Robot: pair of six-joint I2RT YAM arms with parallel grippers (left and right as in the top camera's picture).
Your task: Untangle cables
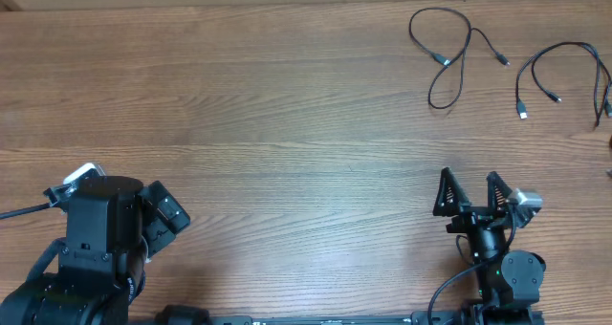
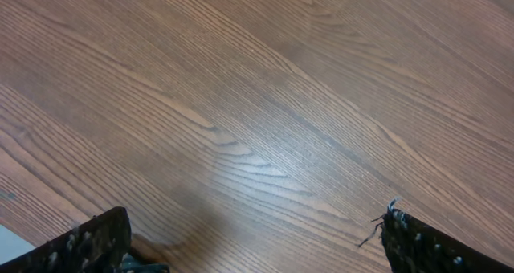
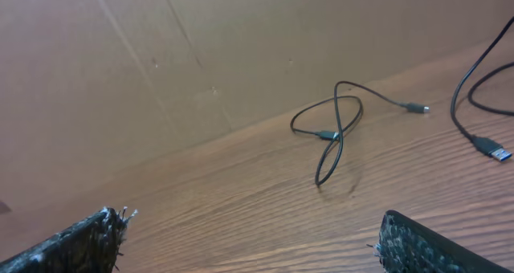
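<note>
Sitting fully spread and empty: right gripper [image 1: 469,179] and left gripper [image 2: 255,218]. Cables [image 1: 449,57] lie well apart from both, at the far right of the table [image 1: 287,124], ahead of the right one. Overhead shows two of them lying separate. Right wrist view picks up a silvery plug tip [image 3: 498,153]. Left wrist view gets just wood grain.

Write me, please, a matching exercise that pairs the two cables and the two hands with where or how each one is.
Things:
1. left cable
2. right cable
3. left hand
4. right hand

Place or state:
A. open, near side, closer to the cables
B. crosses itself in a loop
C. open, near side, far from the cables
D. right of the looped one

Pairs: 1-B, 2-D, 3-C, 4-A
</note>
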